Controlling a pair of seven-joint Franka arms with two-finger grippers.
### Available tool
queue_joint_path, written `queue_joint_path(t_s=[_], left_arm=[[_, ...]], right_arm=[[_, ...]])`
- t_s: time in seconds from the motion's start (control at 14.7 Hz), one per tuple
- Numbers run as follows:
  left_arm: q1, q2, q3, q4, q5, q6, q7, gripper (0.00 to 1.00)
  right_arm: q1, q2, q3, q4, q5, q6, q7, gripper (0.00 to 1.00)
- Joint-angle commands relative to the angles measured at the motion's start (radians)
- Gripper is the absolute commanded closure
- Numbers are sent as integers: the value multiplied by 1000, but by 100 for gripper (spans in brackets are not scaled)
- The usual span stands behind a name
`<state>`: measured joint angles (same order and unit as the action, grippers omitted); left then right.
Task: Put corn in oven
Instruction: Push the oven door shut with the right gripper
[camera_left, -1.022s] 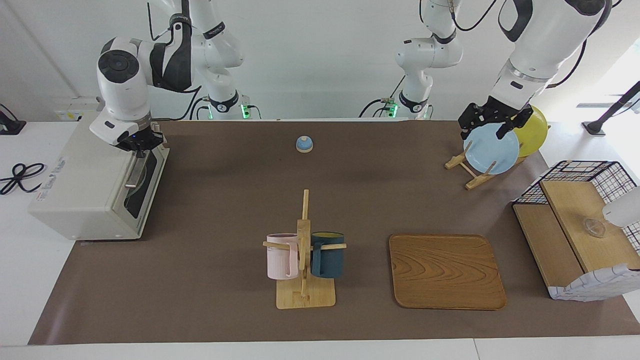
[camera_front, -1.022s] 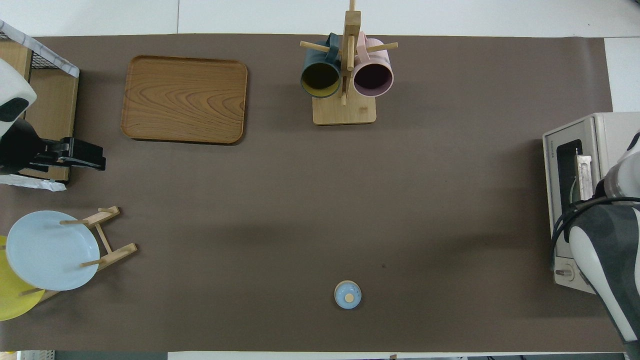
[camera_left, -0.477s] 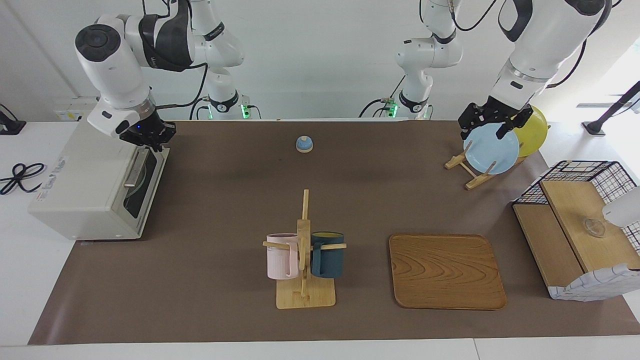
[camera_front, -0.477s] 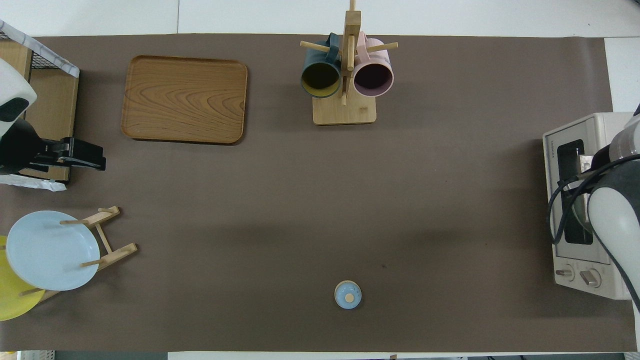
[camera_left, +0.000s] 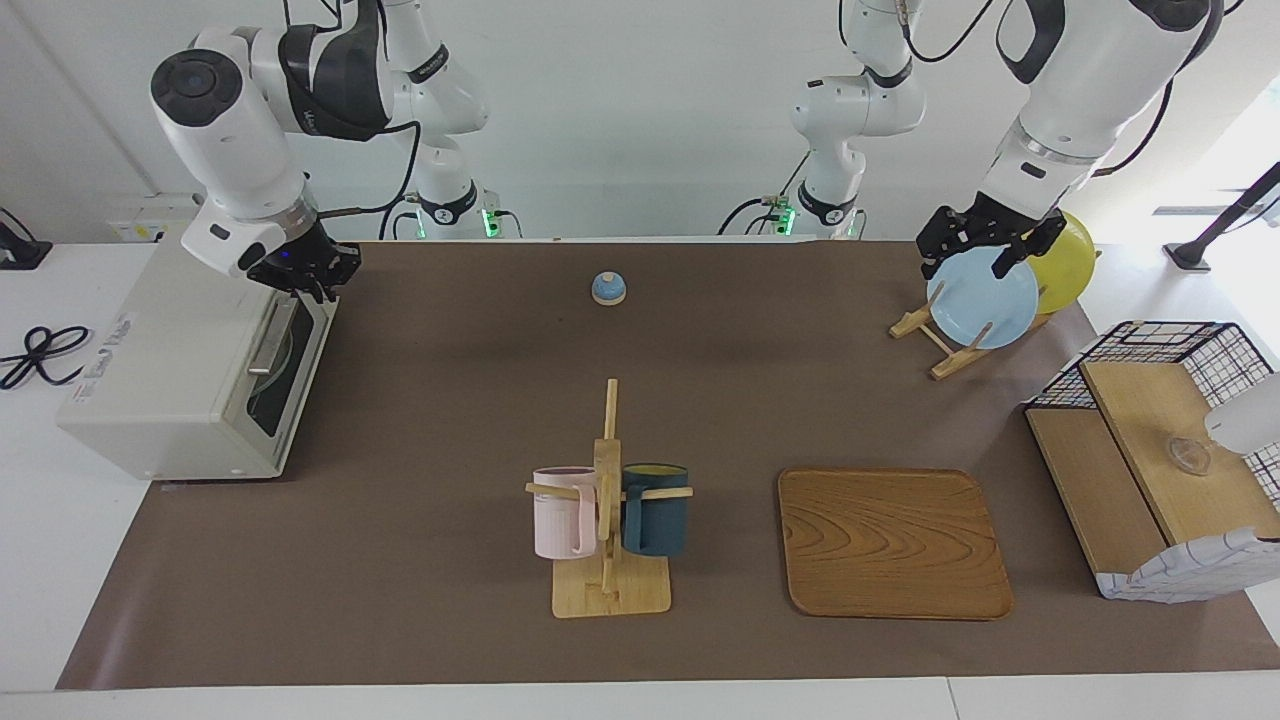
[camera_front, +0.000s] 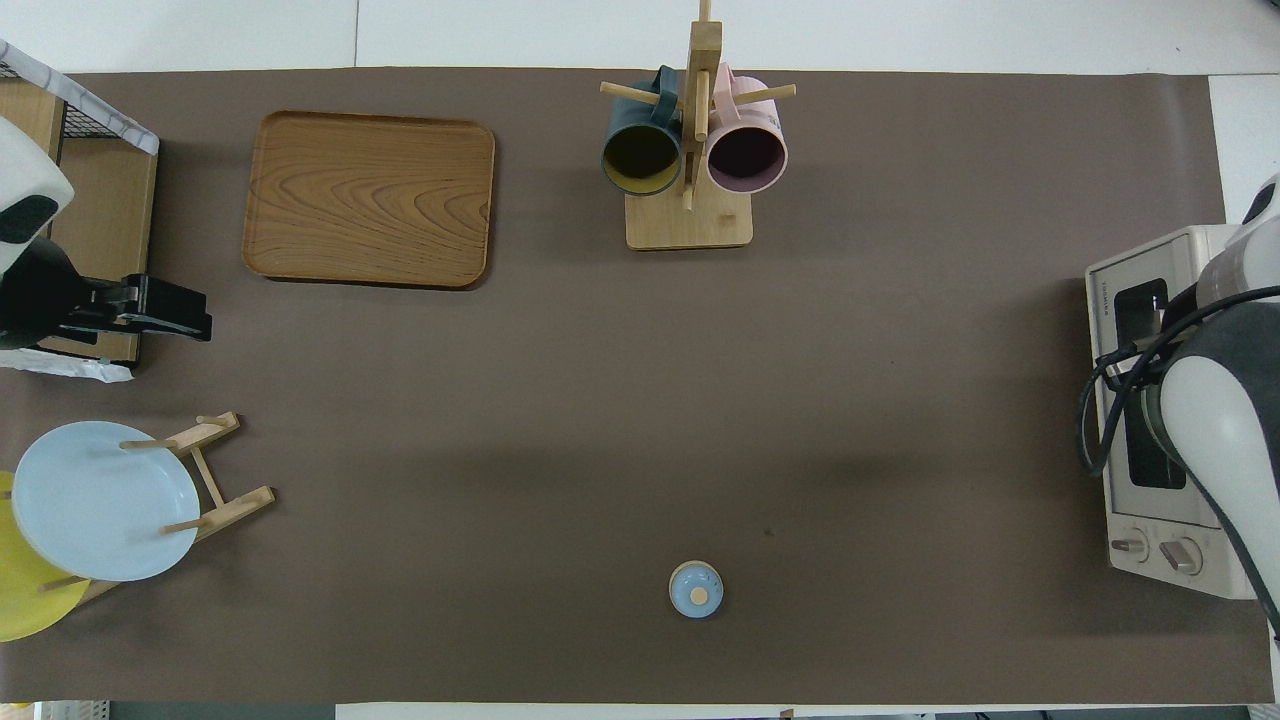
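The off-white oven (camera_left: 170, 370) stands at the right arm's end of the table, its glass door shut and its bar handle (camera_left: 268, 343) up; it also shows in the overhead view (camera_front: 1150, 400). No corn shows in either view. My right gripper (camera_left: 300, 278) hangs just above the top edge of the oven door, clear of the handle; in the overhead view its own arm hides it. My left gripper (camera_left: 985, 250) waits in the air beside the plate rack at the left arm's end, and it also shows in the overhead view (camera_front: 190, 320).
A mug rack (camera_left: 608, 500) with a pink and a dark blue mug stands mid-table. Beside it lies a wooden tray (camera_left: 893, 542). A rack holds a light blue plate (camera_left: 982, 298) and a yellow plate (camera_left: 1065, 262). A wire-and-wood basket (camera_left: 1160, 470) and a small blue bell (camera_left: 608, 288) are also there.
My right gripper has lifted off the oven door's handle and drifted slightly toward the table's middle, with its arm rising. The left arm has not moved.
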<state>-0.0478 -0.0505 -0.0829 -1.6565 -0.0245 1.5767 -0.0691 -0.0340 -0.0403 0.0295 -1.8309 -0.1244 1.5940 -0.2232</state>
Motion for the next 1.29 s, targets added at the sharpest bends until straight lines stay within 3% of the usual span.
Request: queue_joint_path(t_s=[0.0,0.14,0.2,0.34,0.82,1.23], left_arm=[[16,-12,-12,-19,-5,8,3,0],[16,-12,-12,-19,-5,8,3,0],[16,-14,-12,-19,-5,8,3,0],[16,-12,-12,-19,-5,8,3,0],[16,-12,-12,-19,-5,8,3,0],[16,-12,-12,-19,-5,8,3,0]], right_arm=[[-3,0,3,4,23,-5,22,86],[-3,3,6,16,34,-16,34,82],[-4,3,4,18,52,-14,33,60],[-10,2,4,22,66,-16,25,0],[-3,23,6,188,104,-134,36,0],[-1,42,13,214,114,-152,107,0]])
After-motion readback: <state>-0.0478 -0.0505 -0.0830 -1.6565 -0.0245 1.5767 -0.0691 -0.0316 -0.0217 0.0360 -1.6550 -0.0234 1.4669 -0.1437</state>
